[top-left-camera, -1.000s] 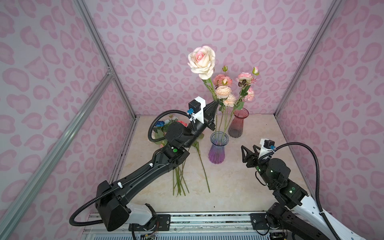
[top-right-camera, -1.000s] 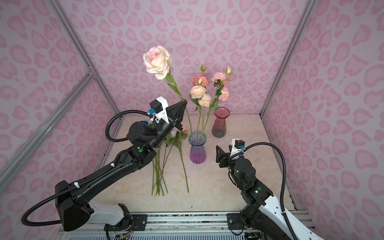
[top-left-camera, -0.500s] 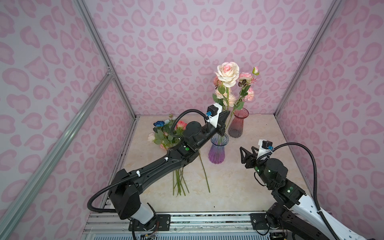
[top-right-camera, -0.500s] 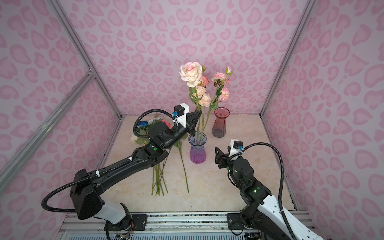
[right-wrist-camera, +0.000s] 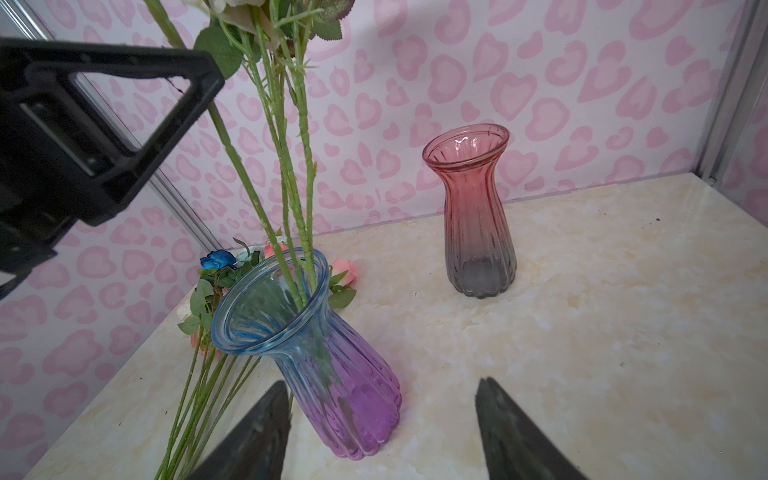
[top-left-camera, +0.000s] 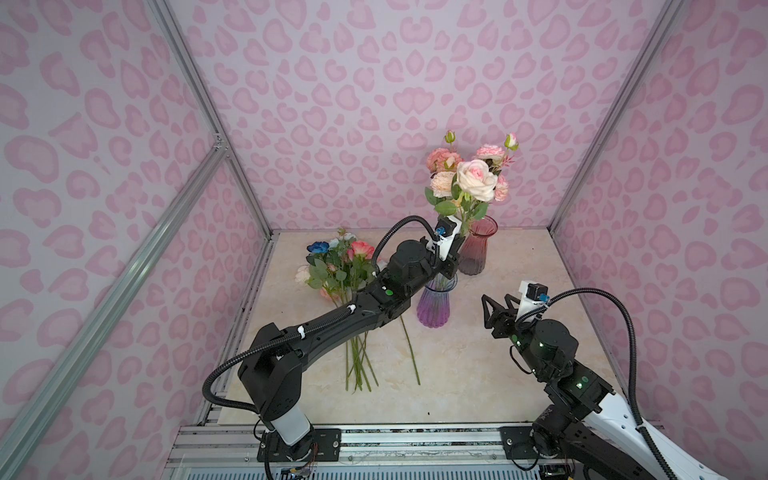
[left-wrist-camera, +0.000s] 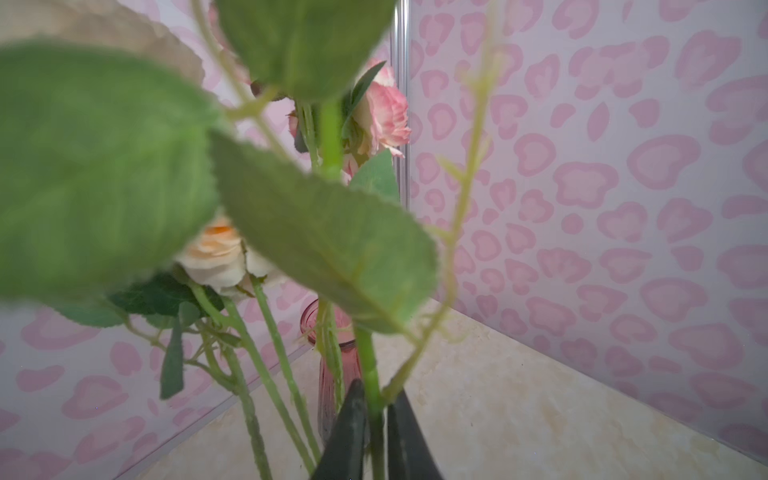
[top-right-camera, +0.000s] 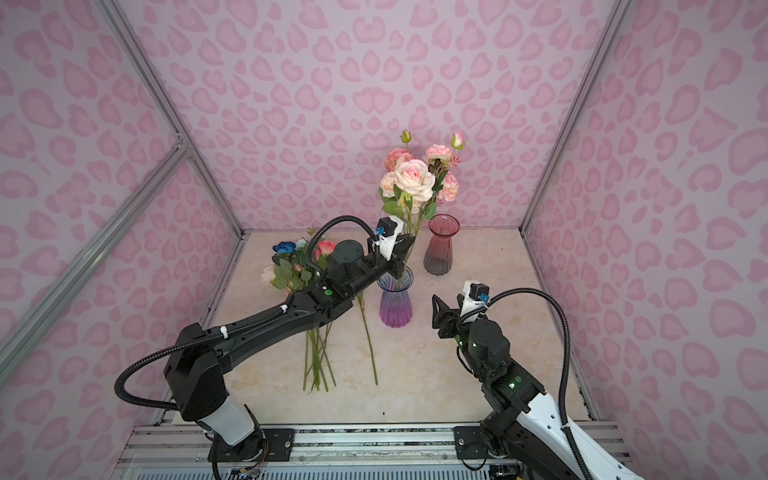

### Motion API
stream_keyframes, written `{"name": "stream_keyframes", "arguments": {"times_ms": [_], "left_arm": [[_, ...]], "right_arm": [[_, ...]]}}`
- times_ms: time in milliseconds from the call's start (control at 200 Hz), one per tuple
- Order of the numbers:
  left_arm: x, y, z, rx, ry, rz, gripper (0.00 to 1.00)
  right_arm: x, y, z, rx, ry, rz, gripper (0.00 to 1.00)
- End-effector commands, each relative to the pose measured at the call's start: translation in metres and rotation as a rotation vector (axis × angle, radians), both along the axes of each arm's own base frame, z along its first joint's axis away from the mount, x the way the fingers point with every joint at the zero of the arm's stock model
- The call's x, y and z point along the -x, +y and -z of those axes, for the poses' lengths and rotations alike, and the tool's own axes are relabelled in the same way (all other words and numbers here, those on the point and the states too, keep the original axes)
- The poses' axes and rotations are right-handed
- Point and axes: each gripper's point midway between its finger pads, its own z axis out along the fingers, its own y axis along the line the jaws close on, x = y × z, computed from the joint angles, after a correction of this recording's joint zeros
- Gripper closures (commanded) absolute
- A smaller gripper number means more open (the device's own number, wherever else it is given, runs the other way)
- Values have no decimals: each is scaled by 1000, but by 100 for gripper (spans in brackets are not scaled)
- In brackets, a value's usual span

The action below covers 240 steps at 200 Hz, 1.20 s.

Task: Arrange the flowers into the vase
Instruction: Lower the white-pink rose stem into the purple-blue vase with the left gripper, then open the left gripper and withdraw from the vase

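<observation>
Above the mouth of the blue-and-purple vase point(top-left-camera: 434, 305), the left end effector point(left-wrist-camera: 378, 388) is sitting around the stem of the cream-pink rose point(top-left-camera: 476, 180). Its jaws are almost together with the stem between them, but a sliver of light is showing on one side, so I cannot tell whether it is truly pinching. The stem is running down into the vase alongside the pink blooms point(top-left-camera: 444, 160) standing there. The right end effector point(right-wrist-camera: 382, 380) is hovering low near the vase, jaws spread wide and carrying nothing. The other flowers point(top-left-camera: 336, 266) are lying bundled on the tabletop point(top-left-camera: 478, 374) beside the vase, partly under the left arm. The red vase point(right-wrist-camera: 473, 216) is standing empty further back.

This is looking like the release. Doing it well is going to mean opening only once the stem is leaning on the glass rim, then backing out along the line of the jaws, not sideways. Leaves are crowding in close, and a snag could be dragging the rose out or tipping the vase. The idle arm is looking well placed for steadying the glass.

As for writing, no brand, label or lettering is showing anywhere.
</observation>
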Motion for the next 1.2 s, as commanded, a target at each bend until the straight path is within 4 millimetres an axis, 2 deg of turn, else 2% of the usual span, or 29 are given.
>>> {"name": "stream_keyframes", "arguments": {"times_ms": [0,170,210,285,310,330,390,550,645,695,705,720,980,1075,1195], "left_arm": [[-3,0,8,-49,-20,-33,84],[-4,-1,17,-87,-8,-50,76],[-6,0,19,-93,-1,-63,71],[-9,3,19,-104,15,-86,69],[-10,5,19,-101,18,-96,65],[-11,5,20,-101,22,-101,58],[-11,6,20,-107,29,-104,51],[-6,10,22,-113,50,-99,43],[0,16,17,-99,52,-93,42],[4,20,6,-74,40,-92,43],[4,21,15,-88,52,-92,43],[5,22,18,-88,57,-93,43],[20,41,14,-45,71,-96,45],[25,53,6,-24,60,-119,46],[29,71,7,-30,62,-169,46]], "right_arm": [[0,2,1,-8,-1,-6,29],[-1,3,2,-18,-1,-7,29],[-1,3,1,-18,-1,-10,29],[-2,4,1,-12,3,-10,29],[-2,3,1,-12,3,-10,29],[-2,3,1,-13,3,-9,29],[-2,3,1,-20,1,-8,29],[-2,5,1,-15,5,-14,29],[-2,5,1,-16,2,-16,29],[-2,6,1,-13,4,-22,29],[-2,6,1,-12,4,-22,29],[-2,6,1,-11,5,-22,29],[-2,13,-5,-27,-5,-56,28],[-2,14,-6,-32,-6,-63,28],[-1,19,-8,-31,-6,-86,29]]}}
